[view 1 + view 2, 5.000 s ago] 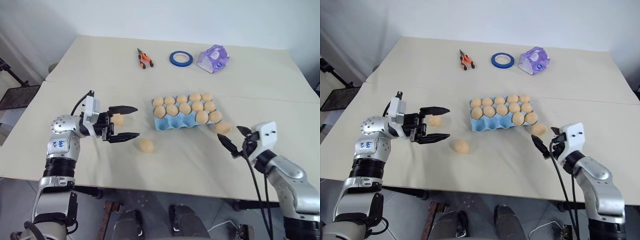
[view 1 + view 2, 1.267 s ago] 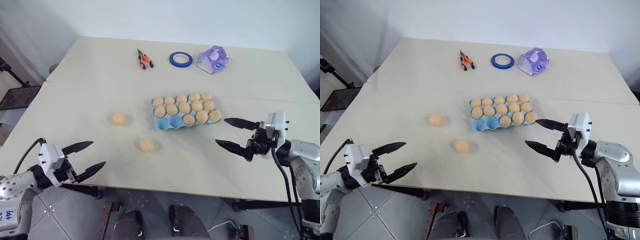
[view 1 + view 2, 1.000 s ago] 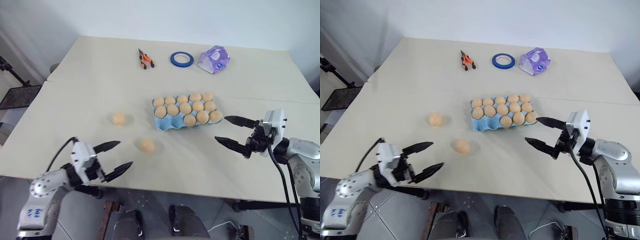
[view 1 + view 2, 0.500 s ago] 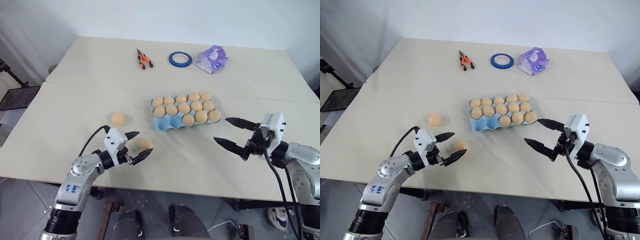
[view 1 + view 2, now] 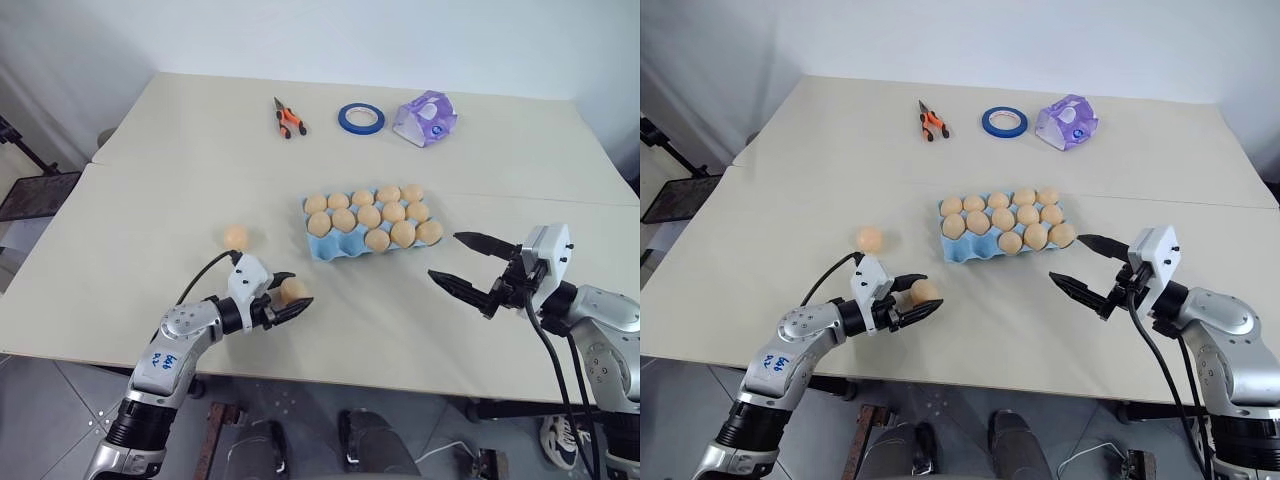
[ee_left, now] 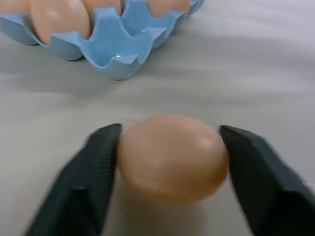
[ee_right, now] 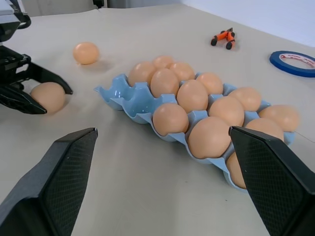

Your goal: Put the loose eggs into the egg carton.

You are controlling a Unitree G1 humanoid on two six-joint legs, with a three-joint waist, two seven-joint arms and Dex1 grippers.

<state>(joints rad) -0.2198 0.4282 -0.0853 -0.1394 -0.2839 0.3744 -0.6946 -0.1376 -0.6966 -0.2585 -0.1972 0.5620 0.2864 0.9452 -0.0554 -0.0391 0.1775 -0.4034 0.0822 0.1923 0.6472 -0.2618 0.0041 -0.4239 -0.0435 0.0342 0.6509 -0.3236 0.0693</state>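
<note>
A tan loose egg (image 6: 172, 157) rests on the table near the front edge. My left gripper (image 5: 288, 298) is shut on it, a black finger pressed against each side. Another loose egg (image 5: 236, 236) lies alone further back to the left. The light blue egg carton (image 5: 343, 250) sits mid-table with several eggs in it and bare cups at its near left corner. My right gripper (image 5: 443, 255) hovers open beside the carton's right end, with nothing between its fingers.
Orange-handled pliers (image 5: 289, 117), a blue tape ring (image 5: 360, 118) and a lilac faceted packet (image 5: 426, 116) lie at the back of the table. The table's front edge runs just behind both grippers.
My left arm swung in from the lower left to the near egg, and its fingers closed from wide open onto it. The right gripper stayed in place, open.
</note>
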